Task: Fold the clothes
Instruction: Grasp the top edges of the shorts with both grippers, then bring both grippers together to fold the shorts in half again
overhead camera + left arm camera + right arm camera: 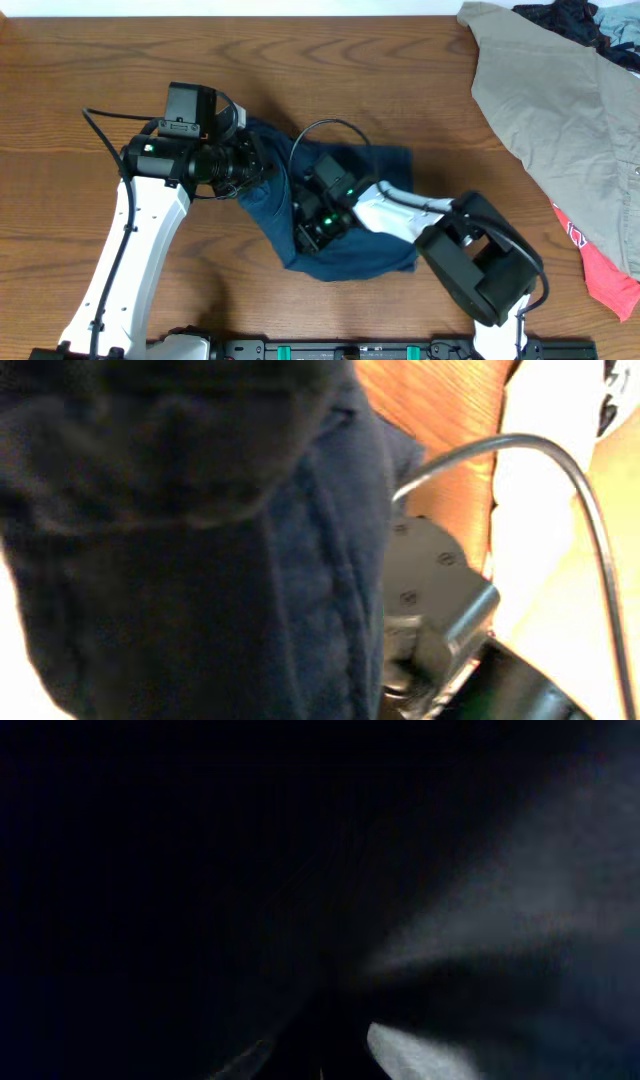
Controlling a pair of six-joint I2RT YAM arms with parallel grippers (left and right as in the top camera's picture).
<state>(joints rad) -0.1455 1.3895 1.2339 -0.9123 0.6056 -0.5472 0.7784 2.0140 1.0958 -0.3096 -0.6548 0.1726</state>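
Note:
The dark navy shorts (pixel 350 250) lie bunched in the middle of the wooden table. My left gripper (pixel 264 160) is at their upper left edge and is shut on the cloth. In the left wrist view the navy fabric (pixel 200 560) hangs right before the camera and hides the fingers. My right gripper (pixel 312 228) is low on the shorts near their left side, its fingers buried in the cloth and shut on it. The right wrist view shows only dark fabric (pixel 300 870). The right gripper's grey body (pixel 430 610) also shows in the left wrist view.
A large khaki garment (pixel 560 110) lies at the back right, with a red-orange cloth (pixel 600 265) at its lower edge and dark clothes (pixel 565 20) behind it. A black cable (pixel 320 130) arcs over the shorts. Bare wood (pixel 120 60) lies to the left.

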